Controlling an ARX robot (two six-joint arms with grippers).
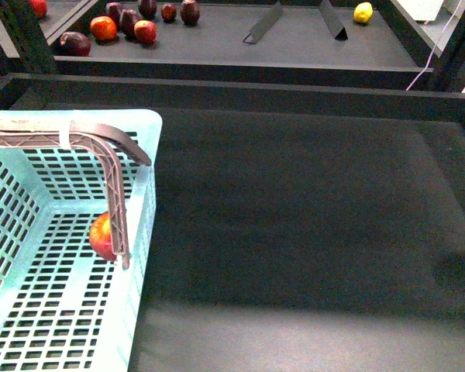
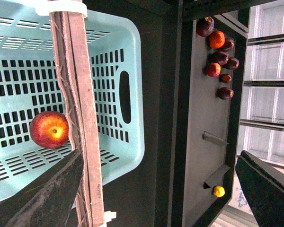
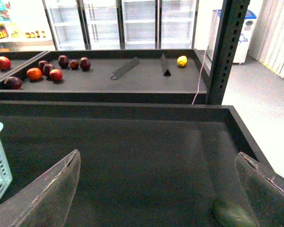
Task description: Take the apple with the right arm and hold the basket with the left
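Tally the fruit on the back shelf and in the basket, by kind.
Red and maroon round fruits on the back shelf: 9
Lemon on the back shelf: 1
Apple in the basket: 1
Total: 11

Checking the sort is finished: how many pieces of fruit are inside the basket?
1: a red apple lying on the slotted floor of the basket, beside the left gripper. The basket's near end is out of view.
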